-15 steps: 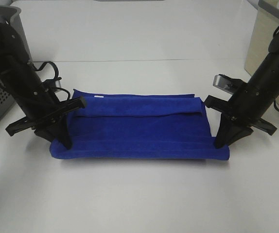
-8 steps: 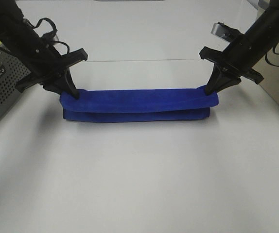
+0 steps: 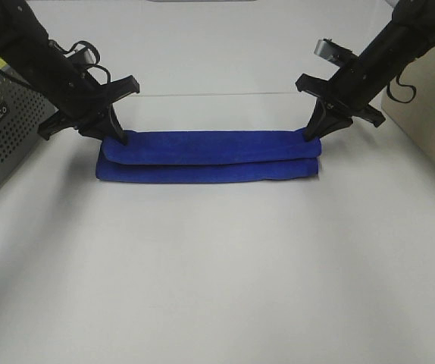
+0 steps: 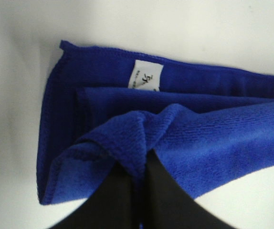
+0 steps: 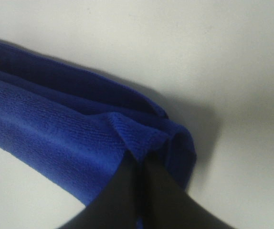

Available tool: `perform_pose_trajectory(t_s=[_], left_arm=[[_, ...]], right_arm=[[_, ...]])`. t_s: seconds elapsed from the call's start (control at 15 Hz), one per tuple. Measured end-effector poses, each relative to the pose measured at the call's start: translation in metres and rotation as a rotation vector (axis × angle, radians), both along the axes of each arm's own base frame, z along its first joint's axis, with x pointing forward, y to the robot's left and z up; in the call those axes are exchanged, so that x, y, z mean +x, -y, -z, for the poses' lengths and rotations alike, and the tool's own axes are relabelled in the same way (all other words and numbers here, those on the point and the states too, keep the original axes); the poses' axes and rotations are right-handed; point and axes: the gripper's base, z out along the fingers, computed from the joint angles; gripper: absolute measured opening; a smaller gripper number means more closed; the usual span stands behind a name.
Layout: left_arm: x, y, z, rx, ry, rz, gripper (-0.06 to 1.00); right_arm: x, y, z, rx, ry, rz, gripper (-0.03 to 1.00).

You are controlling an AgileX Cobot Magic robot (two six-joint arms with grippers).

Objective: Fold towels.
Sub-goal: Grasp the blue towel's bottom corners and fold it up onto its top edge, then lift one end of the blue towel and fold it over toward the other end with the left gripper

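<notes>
The towel (image 3: 210, 157) is laid as a long, thin strip across the worktop (image 3: 217, 288), nearer the far edge. Its top layer is pinched tight at the ends by the left gripper (image 3: 117, 136) and right gripper (image 3: 311, 135), likely so the fold lands straight.

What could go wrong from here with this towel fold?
1. The left gripper and right gripper are both shut on the ends of the towel. Pulling away before opening would likely drag the top layer and undo the fold.
2. In the left wrist view the layers sit staggered near the tag, so the edges may end up uneven.
3. The cloth is bunched at the right gripper and may spring open on release.
</notes>
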Motion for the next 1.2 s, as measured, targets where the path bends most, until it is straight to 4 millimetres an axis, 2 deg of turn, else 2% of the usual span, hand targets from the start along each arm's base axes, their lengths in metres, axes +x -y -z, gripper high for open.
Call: perform_pose_trajectory(t_s=[0.13,0.2,0.27,0.33,0.4,0.47,0.73,1.2], left_arm=[[0.004,0.000,0.003,0.000,0.026,-0.020,0.04],[0.006,0.000,0.004,-0.003,0.044,-0.034,0.09],[0.008,-0.001,0.003,-0.006,0.061,-0.045,0.26],[0.008,0.000,0.002,-0.001,0.069,-0.029,0.53],[0.008,0.000,0.002,0.007,0.081,-0.004,0.69],[0.008,-0.001,0.000,0.025,0.102,0.030,0.78],[0.004,-0.007,-0.006,0.127,0.116,0.120,0.83],[0.007,-0.004,0.032,0.094,0.059,0.101,0.82]], right_arm=[[0.000,0.000,0.005,0.000,-0.012,0.004,0.03],[0.001,0.000,0.006,0.000,-0.014,0.007,0.10],[0.000,0.000,0.006,0.001,-0.017,0.006,0.29],[-0.001,0.000,0.006,0.003,-0.032,-0.003,0.50],[-0.003,-0.001,0.005,0.008,-0.050,-0.014,0.63],[-0.005,-0.001,0.004,0.012,-0.064,-0.023,0.70],[-0.008,0.000,-0.021,0.000,-0.031,-0.040,0.75],[-0.008,0.002,-0.021,-0.028,-0.028,-0.049,0.75]])
